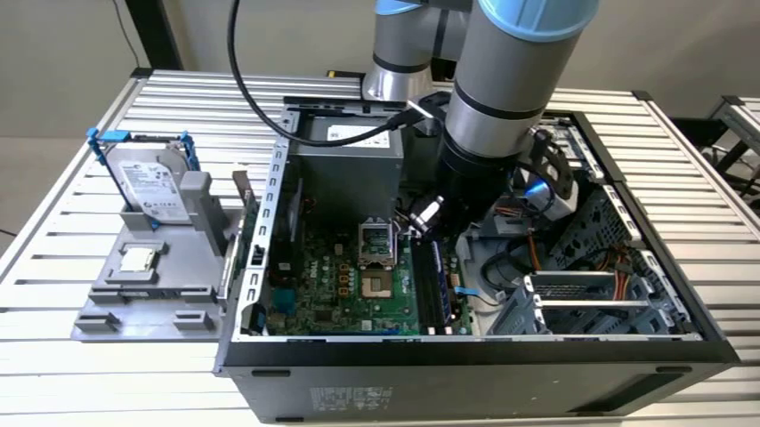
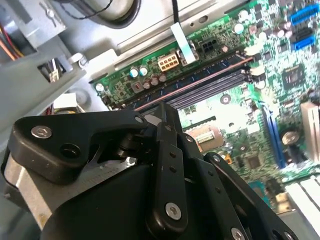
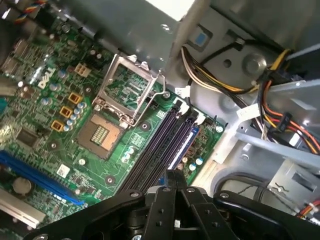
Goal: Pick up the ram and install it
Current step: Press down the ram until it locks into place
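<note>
One open case (image 1: 475, 356) lies on one slatted table (image 1: 119, 374). Inside the case, one green motherboard (image 1: 333, 285) covers part of the floor. At the motherboard's edge toward the exterior view's right is a row of long dark slots (image 3: 157, 150); I count four, but not with certainty. One ram (image 3: 184, 145) stands in the slot at the outer side of this row, with a blue-green stripe along it, and it is seen in the exterior view too (image 1: 437, 280).

The one gripper (image 3: 172, 175) hangs just above the slots. Its fingers are pressed together, and nothing is seen between them. One empty socket (image 3: 102, 132) is beside the slots.

Outside the case, toward the exterior view's left, one hard drive (image 1: 149, 182) stands upright in one grey holder (image 1: 142, 285).
</note>
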Robot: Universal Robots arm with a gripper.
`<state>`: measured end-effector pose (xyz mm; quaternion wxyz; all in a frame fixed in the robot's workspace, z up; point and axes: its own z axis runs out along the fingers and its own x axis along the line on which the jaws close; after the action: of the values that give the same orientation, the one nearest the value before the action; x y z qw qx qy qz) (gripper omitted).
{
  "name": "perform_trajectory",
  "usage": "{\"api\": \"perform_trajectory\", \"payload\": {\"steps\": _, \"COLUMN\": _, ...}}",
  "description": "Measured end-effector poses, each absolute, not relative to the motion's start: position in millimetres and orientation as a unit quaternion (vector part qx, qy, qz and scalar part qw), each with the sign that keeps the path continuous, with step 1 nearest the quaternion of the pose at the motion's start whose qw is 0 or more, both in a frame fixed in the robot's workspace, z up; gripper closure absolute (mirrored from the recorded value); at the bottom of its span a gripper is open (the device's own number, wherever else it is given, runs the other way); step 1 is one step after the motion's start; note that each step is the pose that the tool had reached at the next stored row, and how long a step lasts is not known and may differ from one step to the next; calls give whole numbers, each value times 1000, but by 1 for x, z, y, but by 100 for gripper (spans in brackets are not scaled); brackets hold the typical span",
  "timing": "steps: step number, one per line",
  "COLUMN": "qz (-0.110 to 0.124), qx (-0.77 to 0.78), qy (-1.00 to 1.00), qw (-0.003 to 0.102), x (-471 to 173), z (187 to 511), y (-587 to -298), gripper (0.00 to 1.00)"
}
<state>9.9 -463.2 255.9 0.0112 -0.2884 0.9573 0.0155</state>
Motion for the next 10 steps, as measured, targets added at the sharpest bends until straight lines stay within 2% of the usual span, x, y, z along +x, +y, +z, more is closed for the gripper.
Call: {"api": "perform_trajectory", "payload": {"steps": 10, "qz": 16, "qx": -371, "qy": 928, "qw": 10, "x": 10, "z": 256, "y": -463, "gripper": 100}}
